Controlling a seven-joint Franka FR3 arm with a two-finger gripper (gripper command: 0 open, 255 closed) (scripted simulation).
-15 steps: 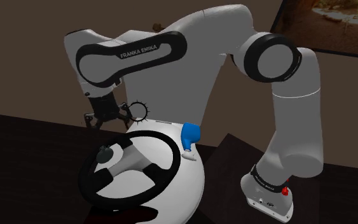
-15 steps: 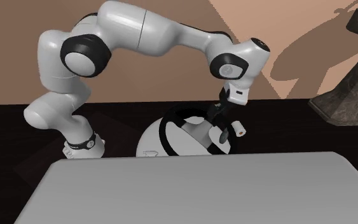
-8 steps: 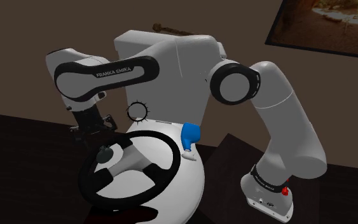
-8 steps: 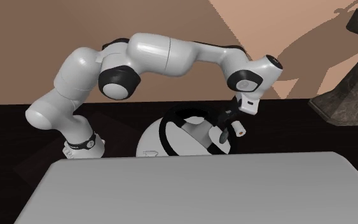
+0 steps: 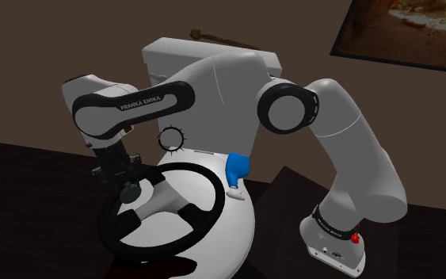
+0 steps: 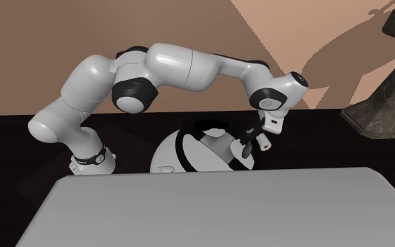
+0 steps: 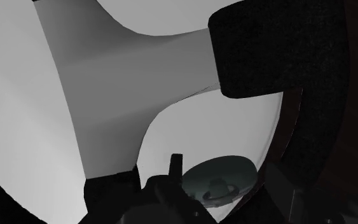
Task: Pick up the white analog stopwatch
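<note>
Dark grey, small and round with a ringed crown: stopwatch [image 7: 220, 181]. Lies between pale spokes of the black steering-wheel-shaped ring [image 5: 215, 198] atop the white rounded dome [image 5: 241, 230], toward the shoulder view's left. Sits just beneath the all-black two-finger gripper [image 5: 123, 176], between fingers standing apart; cannot tell whether touched. Beside the ring's far rim, a blue curved piece [image 5: 238, 167].

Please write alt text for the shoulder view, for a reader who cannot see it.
A white arm reaches to the view's left and holds its black claw close over a dark round stopwatch at the rim of a black steering wheel atop a white dome. A blue object sits on the dome; a framed picture hangs at upper right.
</note>
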